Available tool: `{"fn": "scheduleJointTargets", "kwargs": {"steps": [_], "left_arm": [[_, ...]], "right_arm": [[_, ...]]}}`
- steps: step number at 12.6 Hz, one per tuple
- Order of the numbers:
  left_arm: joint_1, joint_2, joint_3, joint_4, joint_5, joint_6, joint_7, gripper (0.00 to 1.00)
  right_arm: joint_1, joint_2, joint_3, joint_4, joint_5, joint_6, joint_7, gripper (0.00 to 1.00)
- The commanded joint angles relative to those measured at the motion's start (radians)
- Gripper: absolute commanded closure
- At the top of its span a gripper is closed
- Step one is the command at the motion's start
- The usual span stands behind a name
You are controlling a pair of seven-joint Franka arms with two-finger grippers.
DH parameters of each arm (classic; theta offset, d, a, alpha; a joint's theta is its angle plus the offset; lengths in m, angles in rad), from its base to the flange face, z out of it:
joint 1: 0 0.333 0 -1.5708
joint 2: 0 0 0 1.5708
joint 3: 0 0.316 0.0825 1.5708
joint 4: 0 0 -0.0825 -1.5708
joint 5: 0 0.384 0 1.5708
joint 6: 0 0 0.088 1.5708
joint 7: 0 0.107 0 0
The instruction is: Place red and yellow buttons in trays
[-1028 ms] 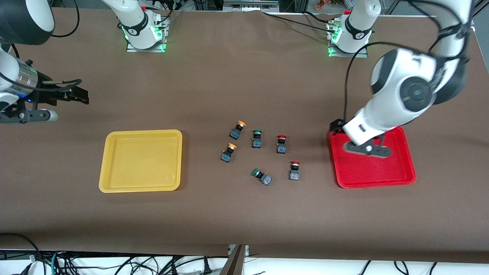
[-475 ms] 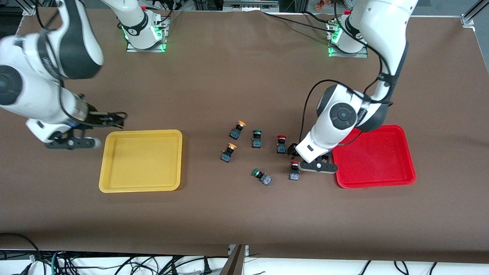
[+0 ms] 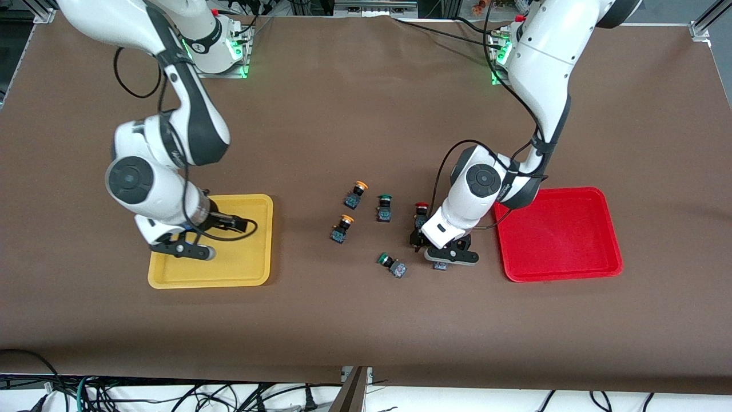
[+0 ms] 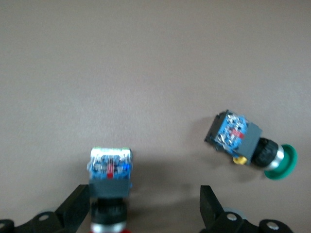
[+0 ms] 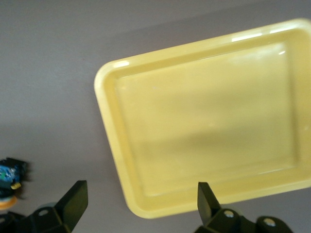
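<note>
Six buttons sit in a loose cluster on the brown table (image 3: 366,320), between two trays: a yellow tray (image 3: 171,280) toward the right arm's end and a red tray (image 3: 563,274) toward the left arm's end, both with nothing in them. Two buttons have orange-yellow caps: one (image 3: 355,194) at the part of the cluster farthest from the front camera, the other (image 3: 342,228) a little nearer and just beside it. Two have green caps: one upright (image 3: 384,208) near the middle, and one lying on its side (image 3: 392,264) nearest the front camera. Two have red caps: one (image 3: 421,212) stands by the left arm's wrist, partly hidden by it, and the second red button (image 4: 111,187) lies under the left gripper (image 3: 452,256), so from the front only a sliver of its base shows. In the left wrist view that button's blue base sits close to one black finger (image 4: 75,208), with the jaws spread wide and nothing gripped between them; the fallen green button shows off to the side. The right gripper (image 3: 183,250) hangs over the yellow tray, toward its back part, its jaws also wide apart and holding nothing; its wrist view looks down into the bare tray, with an orange-capped button just at the frame's edge. The arms' bases (image 3: 217,51) stand at the table's back edge, cables trailing from them.
</note>
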Motion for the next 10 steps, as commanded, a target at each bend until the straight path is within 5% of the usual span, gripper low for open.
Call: {"fn": "scheduleJointTargets", "kwargs": {"steps": [1,8,10], "left_arm": [[-0.001,0.003,0.017,0.018,0.043,0.025,0.033,0.00],[0.008,0.041,0.020,0.021,0.155,0.041,0.037,0.00],[0.014,0.041,0.019,0.016,0.155,0.045,0.044,0.60]], "right_arm": [[0.060,0.060,-0.005,0.022,0.014,0.085,0.133,0.00],[0.239,0.229,-0.008,0.060,-0.001,0.363,0.498,0.00],[0.276,0.272,-0.014,0.115,-0.005,0.366,0.555,0.00]]}}
